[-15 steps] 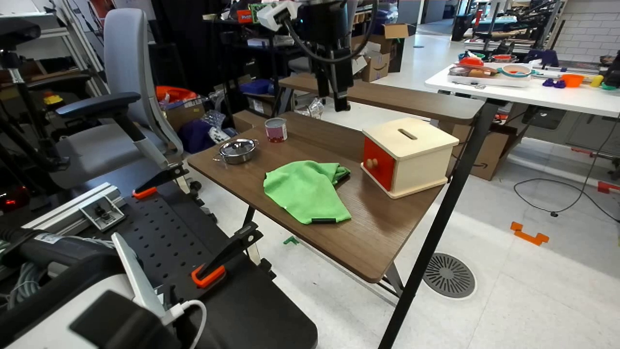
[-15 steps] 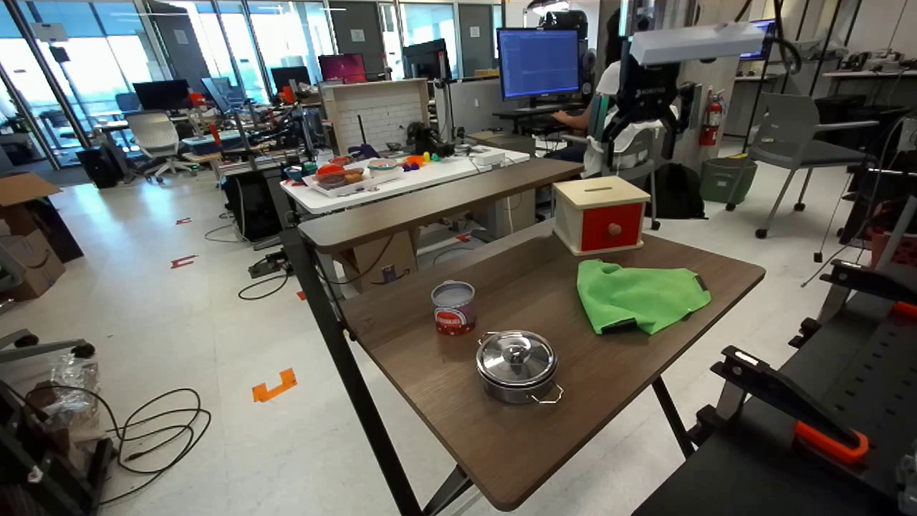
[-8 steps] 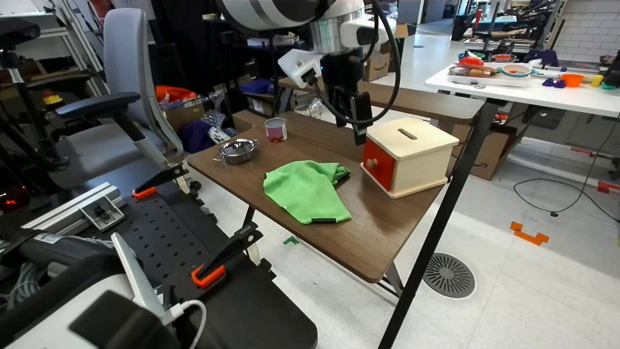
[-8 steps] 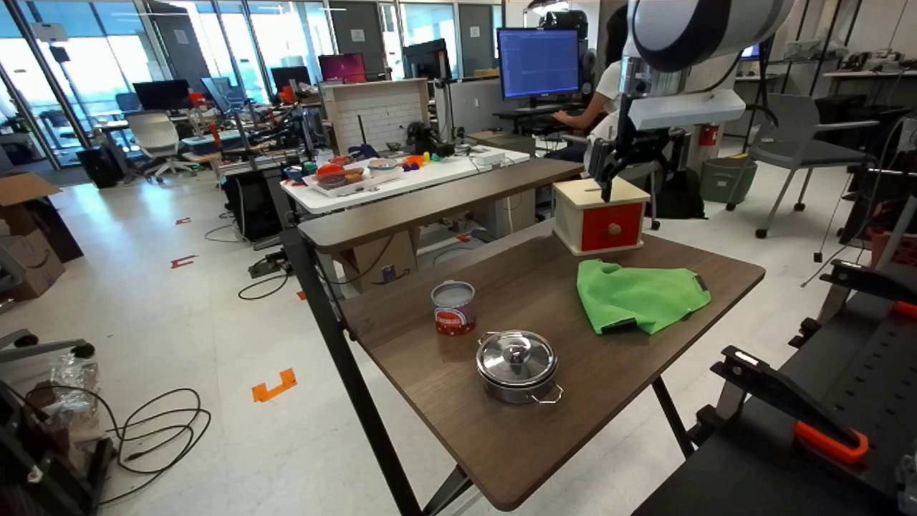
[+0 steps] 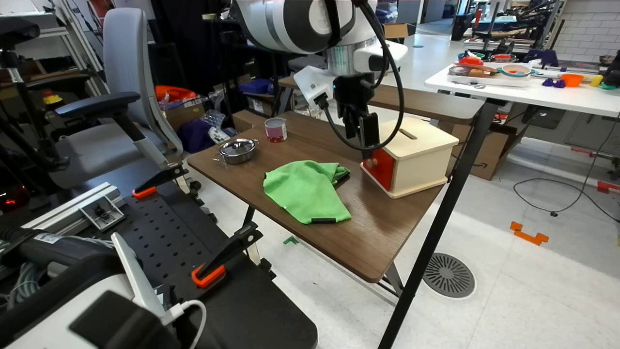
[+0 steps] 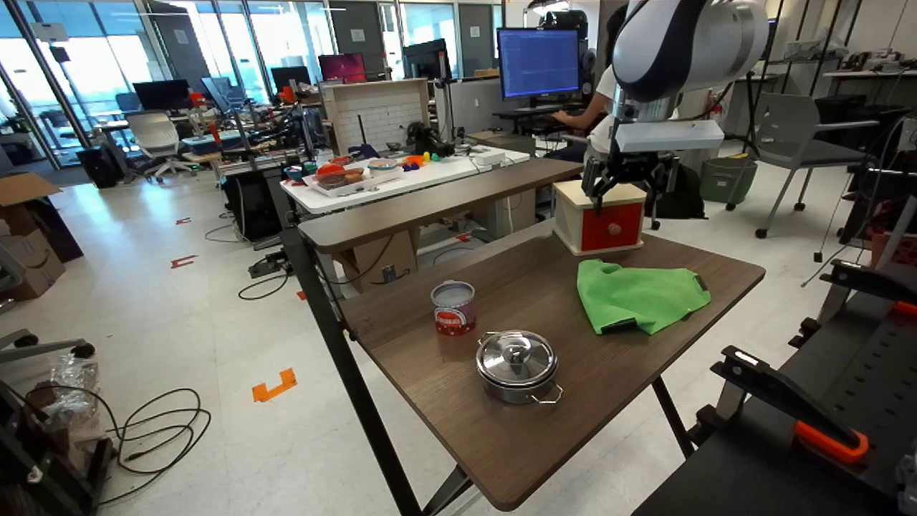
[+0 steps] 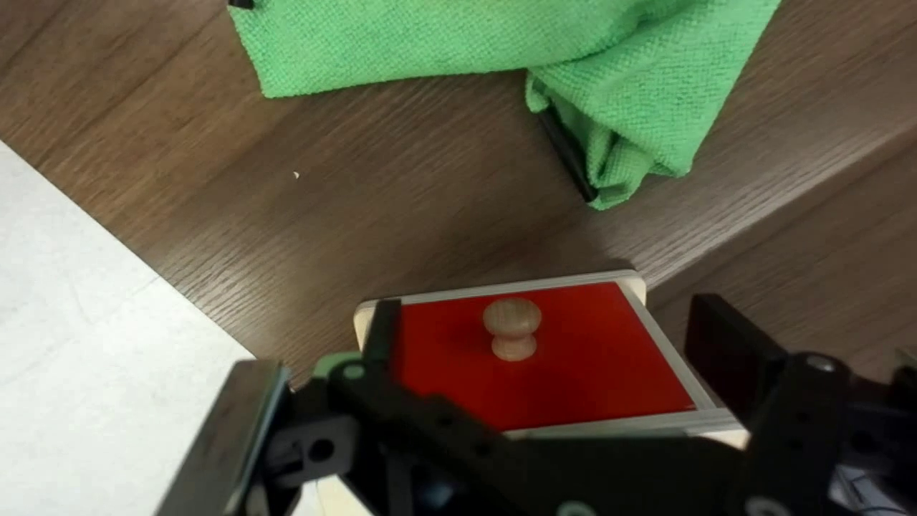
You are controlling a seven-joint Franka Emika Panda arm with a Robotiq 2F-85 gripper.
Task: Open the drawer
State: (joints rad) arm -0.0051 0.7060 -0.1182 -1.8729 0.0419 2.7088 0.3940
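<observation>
This is looking like a robotics lab: behind a Franka arm, a person is sitting at a computer monitor.

One drawer, one knob

On one brown table there are one wooden box, one green cloth, one can and one pot. The box has one drawer, one knob and one slot; the pot, one lid and two handles. The table has one raised shelf. There is one robot arm with one gripper, and the gripper has two fingers. Both exterior views show one black bench and two clamps. One round floor grate appears in an exterior view, and so do one green bin and one person.
</observation>
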